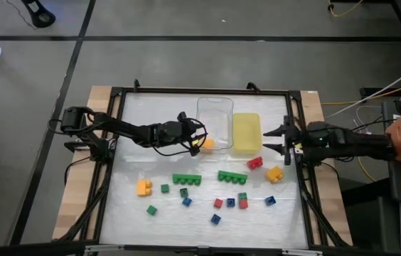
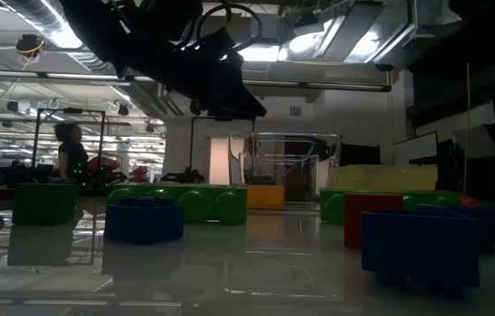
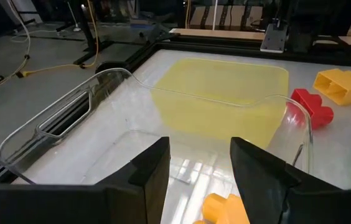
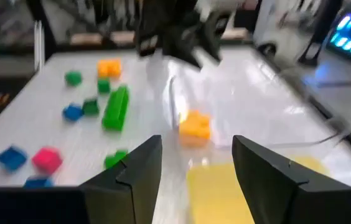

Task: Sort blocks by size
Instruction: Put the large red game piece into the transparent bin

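My left gripper is open over the near left corner of the clear tray. An orange block lies on the tray's floor just below and beside its fingertips; in the left wrist view the block shows between the open fingers, apart from them. My right gripper is open and empty at the table's right edge, beside the yellow tray. Two long green bars, a red block, two orange blocks and several small cubes lie on the table's near half.
The two trays stand side by side at the table's far middle. Small green, blue and red cubes are scattered along the near half. A black frame rims the table. There is free room on the mat's far left.
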